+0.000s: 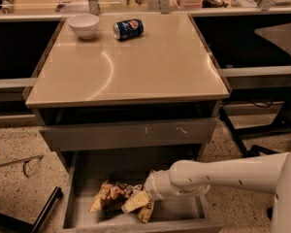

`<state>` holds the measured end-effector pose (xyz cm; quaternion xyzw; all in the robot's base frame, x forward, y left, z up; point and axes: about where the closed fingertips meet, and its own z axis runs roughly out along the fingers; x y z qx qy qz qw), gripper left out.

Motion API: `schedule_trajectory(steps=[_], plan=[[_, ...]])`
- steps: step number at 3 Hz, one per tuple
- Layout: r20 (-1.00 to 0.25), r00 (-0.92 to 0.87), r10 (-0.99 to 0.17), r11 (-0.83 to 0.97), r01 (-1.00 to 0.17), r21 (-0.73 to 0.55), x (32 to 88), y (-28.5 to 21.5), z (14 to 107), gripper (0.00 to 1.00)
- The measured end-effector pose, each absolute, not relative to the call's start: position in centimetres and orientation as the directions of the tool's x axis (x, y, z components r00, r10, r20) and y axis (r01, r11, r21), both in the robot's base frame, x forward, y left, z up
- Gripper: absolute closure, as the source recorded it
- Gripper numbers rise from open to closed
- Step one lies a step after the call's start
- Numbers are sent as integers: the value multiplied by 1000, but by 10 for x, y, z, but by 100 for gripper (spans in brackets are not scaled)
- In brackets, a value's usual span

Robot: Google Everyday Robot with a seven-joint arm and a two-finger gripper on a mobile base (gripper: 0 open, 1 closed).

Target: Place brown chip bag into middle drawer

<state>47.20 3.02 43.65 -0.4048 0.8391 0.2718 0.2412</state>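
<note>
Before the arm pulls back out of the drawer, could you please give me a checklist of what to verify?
1. The middle drawer is pulled open: ok.
2. The brown chip bag lies on the drawer floor: ok.
3. The gripper is inside the drawer, at the bag's right end: ok.
4. The bag has been let go: cannot tell.
5. The blue soda can and white bowl sit up on the tabletop, away from the arm: ok.
</note>
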Motion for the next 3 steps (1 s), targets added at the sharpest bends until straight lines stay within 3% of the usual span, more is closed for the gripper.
schedule_trajectory(steps=[3], plan=[[-643,-626,-441,758,-644,107,452,-80,565,0]])
